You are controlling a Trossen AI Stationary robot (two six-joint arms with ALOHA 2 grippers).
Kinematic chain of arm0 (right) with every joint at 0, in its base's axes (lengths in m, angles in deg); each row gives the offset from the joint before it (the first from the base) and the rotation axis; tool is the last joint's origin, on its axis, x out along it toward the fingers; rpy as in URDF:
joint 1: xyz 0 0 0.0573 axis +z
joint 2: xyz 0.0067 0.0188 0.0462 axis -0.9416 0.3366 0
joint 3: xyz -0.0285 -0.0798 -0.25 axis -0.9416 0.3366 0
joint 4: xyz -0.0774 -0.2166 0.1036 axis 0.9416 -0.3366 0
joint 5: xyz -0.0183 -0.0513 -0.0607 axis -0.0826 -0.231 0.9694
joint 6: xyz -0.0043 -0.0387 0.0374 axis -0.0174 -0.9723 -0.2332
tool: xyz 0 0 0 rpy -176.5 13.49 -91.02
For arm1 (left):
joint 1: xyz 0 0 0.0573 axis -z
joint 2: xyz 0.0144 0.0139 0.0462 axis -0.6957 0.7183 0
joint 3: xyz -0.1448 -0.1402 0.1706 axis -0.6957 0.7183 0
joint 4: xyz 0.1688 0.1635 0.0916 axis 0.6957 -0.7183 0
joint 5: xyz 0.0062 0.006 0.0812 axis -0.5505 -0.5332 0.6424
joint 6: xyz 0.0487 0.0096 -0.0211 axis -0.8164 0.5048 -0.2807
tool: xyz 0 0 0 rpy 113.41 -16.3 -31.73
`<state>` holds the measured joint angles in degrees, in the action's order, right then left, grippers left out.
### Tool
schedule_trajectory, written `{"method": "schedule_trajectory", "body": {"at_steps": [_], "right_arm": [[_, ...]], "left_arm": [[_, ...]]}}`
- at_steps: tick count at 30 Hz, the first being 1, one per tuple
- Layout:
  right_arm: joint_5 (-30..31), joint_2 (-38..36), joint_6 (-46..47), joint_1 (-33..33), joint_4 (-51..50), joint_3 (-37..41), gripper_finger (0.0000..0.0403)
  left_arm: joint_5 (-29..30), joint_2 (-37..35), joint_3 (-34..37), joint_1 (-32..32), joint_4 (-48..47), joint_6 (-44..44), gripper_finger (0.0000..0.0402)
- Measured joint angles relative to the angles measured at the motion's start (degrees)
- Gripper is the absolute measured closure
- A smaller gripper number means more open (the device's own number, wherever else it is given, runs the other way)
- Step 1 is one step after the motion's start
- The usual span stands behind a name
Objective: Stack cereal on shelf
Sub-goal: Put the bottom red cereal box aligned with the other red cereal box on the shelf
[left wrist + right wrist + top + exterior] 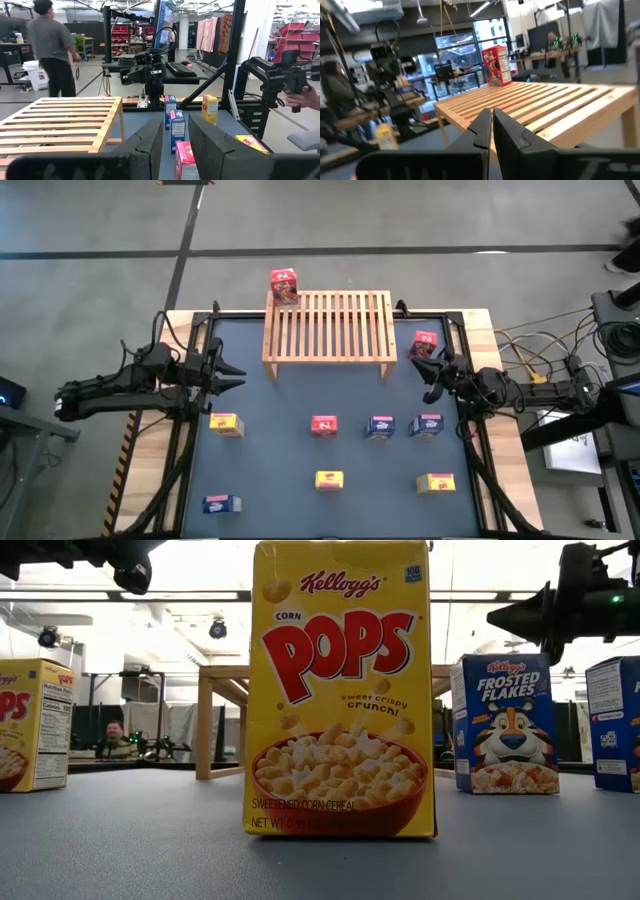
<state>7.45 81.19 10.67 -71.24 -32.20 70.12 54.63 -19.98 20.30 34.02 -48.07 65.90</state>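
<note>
Left gripper (pixel 238 372): hovers over the table's left edge, level with the shelf's front; fingers (pixel 150 145) stand a little apart and hold nothing.
Right gripper (pixel 422 368): hovers near the table's right edge, just in front of a red box; fingers (pixel 481 131) pressed together, empty.
Shelf (pixel 328 326): light wooden rack with a top of parallel slats and short legs, wider than deep, at the middle of the table's far edge.
Cereal on shelf: one red box (pixel 284 285) stands upright on the far left corner of the slats.
Cereal beside shelf: a second red box (pixel 425 343) stands on the table just off the shelf's right end.
Cereal, middle row: yellow box (pixel 226 424) toward the left edge, then a red box (pixel 324 425) and two blue boxes (pixel 380 427) (pixel 427 425) toward the right.
Cereal, near row: blue box (pixel 221 504) at the left, yellow Corn Pops box (pixel 329 479) in the middle, yellow box (pixel 436 483) at the right.
Surface: dark blue-grey table (pixel 270 460) mat, framed by pale wood and black rails.
Room: grey concrete floor, cables to the right of the table, workshop benches and monitors beyond; a person (pixel 52 45) in a grey top stands past the shelf.
</note>
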Motion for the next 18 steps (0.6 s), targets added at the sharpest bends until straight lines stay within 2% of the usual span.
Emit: {"method": "schedule_trajectory", "body": {"at_steps": [7,18], "right_arm": [[0.0,0.0,8.8,0.0,0.0,0.0,0.0394],[-2.1,0.0,7.3,0.0,1.1,0.0,0.0394]], "left_arm": [[0.0,0.1,0.0,0.0,0.0,-0.4,0.0325],[0.0,0.2,0.0,0.0,0.0,-0.4,0.0325]]}}
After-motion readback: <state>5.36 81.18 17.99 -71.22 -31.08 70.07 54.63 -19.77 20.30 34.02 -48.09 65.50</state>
